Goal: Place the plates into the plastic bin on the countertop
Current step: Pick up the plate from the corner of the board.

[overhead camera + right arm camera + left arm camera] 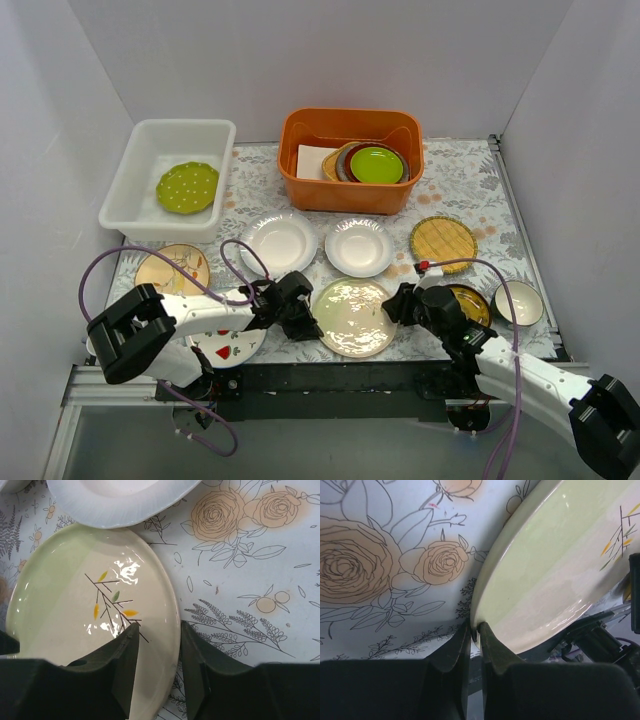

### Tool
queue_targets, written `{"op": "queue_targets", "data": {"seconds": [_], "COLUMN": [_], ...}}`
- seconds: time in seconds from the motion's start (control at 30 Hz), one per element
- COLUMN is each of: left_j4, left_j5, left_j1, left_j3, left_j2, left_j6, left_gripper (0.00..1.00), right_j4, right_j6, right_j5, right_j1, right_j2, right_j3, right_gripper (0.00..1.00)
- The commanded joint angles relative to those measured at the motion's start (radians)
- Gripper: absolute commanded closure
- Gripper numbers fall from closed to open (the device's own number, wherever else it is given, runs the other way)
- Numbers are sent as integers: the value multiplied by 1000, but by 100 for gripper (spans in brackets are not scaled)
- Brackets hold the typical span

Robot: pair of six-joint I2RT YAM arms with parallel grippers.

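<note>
My top camera looks down from above and behind my bases at the whole counter [460,180]. My left wrist camera sits low and very close; my right wrist camera looks down from slightly higher, I think. All three share the cream plate [352,316].

The pale grey flower-printed countertop [465,185] carries a white rectangular plastic bin [165,228], an orange plastic tub [345,198], a plain white plate [278,243] and a smaller white plate [359,246].

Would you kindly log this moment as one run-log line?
left pincer: shut on cream plate rim | right pincer: open, straddling opposite rim | plastic bin: holds green dotted plate
</note>
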Motion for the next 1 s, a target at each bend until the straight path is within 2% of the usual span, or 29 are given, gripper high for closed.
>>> {"op": "queue_targets", "data": {"seconds": [0.0,0.03,0.13,0.23,0.57,0.8,0.93,0.97], "left_j4": [-124,-124,-124,-125,-134,-169,-183,-186], "left_j5": [-89,-89,-89,-89,-94,-123,-127,-124], "left_j1": [-54,-54,-54,-54,-54,-54,-54,-55], "left_j3": [-198,-207,-227,-241,-207,-164,-166,-168], "left_j2": [232,228,208,188,194,190,151,134], "left_j6": [-12,-15,-18,-24,-19,-27,-32,-33], "left_gripper": [100,100,100,100,100,100,92,87], "right_j4": [162,162,161,150,-91,-160,-172,-175], "right_j6": [126,126,127,124,64,40,38,38], "right_j5": [-557,-559,-561,-562,-487,-452,-450,-449], "right_j1": [76,76,76,76,76,76,76,76], "right_j2": [26,26,12,-17,-121,-76,-66,-65], "right_j3": [-122,-124,-122,-116,36,60,60,59], "right_gripper": [62,62,73,98,99,99,99,99]}}
